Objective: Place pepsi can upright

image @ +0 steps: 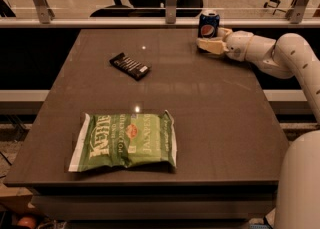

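The pepsi can (pixel 208 24), blue with a round red-white-blue logo, stands upright at the far edge of the brown table (pixel 200 118), right of centre. My gripper (pixel 214 39) reaches in from the right on the white arm (pixel 280 53) and sits right against the can's lower part, on its near and right sides. The base of the can is hidden behind the gripper.
A flat black packet with white stripes (pixel 130 66) lies left of the can, toward the table's middle. A green snack bag (pixel 125 140) lies flat near the front left. A metal rail (pixel 150 22) runs just behind the table's far edge.
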